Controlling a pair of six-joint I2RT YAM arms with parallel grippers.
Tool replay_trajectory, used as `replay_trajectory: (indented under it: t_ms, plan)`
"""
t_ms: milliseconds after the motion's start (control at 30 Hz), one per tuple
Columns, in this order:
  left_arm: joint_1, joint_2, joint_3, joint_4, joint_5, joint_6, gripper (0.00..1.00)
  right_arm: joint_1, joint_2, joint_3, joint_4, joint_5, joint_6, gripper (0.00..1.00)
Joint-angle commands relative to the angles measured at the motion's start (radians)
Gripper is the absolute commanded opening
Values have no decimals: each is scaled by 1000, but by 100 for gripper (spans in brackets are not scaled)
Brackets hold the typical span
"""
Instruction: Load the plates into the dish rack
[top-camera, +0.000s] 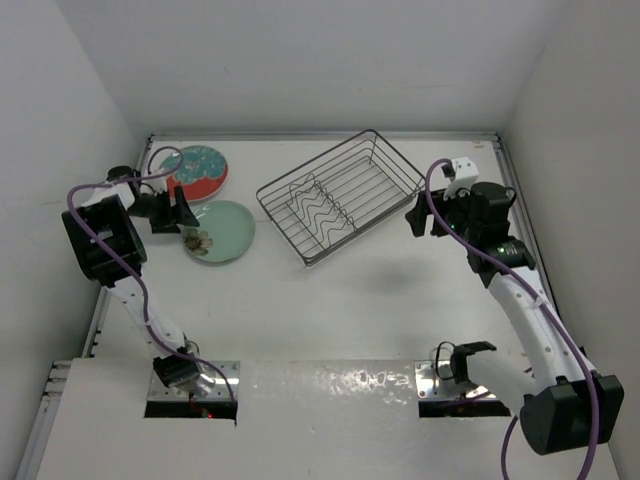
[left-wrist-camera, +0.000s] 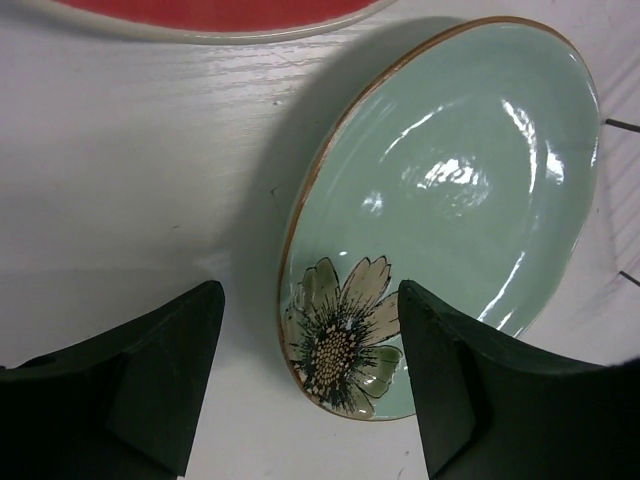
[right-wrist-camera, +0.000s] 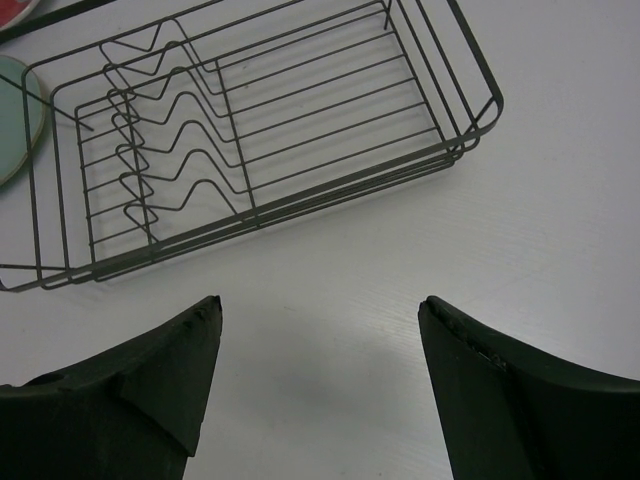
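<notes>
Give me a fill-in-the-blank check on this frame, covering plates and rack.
The dish rack holds ___ plates. The green plate bears a painted ___. In the top view, the red-rimmed plate lies ___ of the rack. The left gripper is at the ___ plate.
Missing: no; flower; left; green.

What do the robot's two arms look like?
The left arm and right arm match: white links, black joint housings, a purple cable looping along each, and black wedge-shaped jaws.
</notes>
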Motion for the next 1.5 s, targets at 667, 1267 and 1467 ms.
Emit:
replay_trajectory:
  t_ms: [667,1267,1467]
  plan:
    - [-40,-130,373,-248,-34,295,0,51,73,93,93,-10,-15,77]
    - [-425,-274,683,134,-422,135,0,51,121,108,138,-27,15,77]
    - [-649,-239,849,168,-403,140,0,54,113,104,115,-30,32,76]
